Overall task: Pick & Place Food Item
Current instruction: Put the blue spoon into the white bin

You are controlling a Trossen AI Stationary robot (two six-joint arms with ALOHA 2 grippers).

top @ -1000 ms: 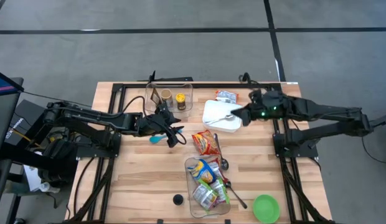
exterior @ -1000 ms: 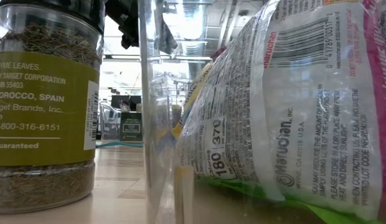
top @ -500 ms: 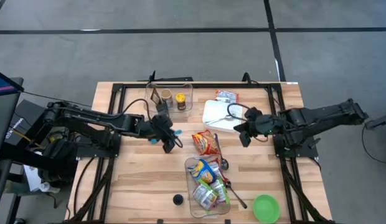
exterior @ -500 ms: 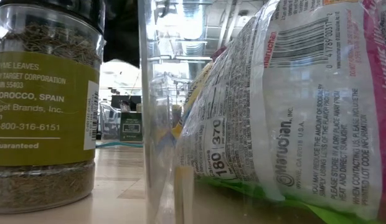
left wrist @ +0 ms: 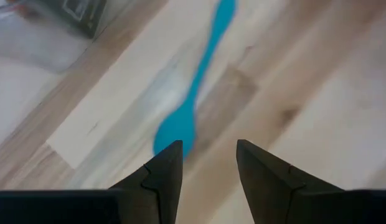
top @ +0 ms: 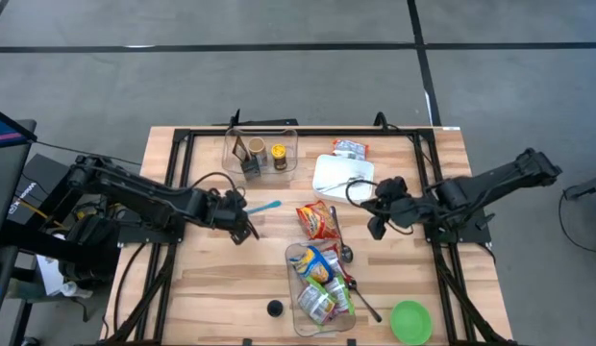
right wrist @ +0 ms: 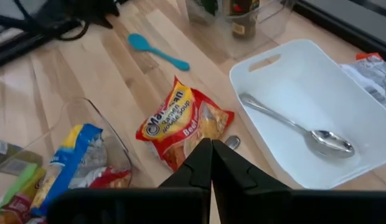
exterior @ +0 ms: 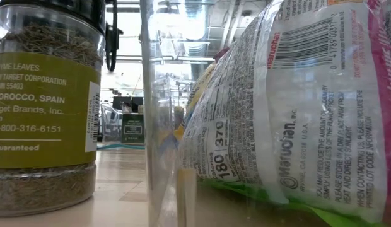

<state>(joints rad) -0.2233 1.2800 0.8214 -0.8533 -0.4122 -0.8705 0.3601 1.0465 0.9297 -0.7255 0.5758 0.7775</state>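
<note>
1. The ramen packet (top: 318,221) lies flat on your wooden table (top: 211,279), between the white tray (top: 329,181) and the clear bin (top: 300,288) of snack packs.
2. Your right gripper (top: 374,219) hovers beside the packet, fingers pressed together, empty.
3. Your left gripper (top: 243,227) hangs by the blue spoon (top: 263,207), fingers apart, holding nothing.
4. Grey floor surrounds the table.
</note>
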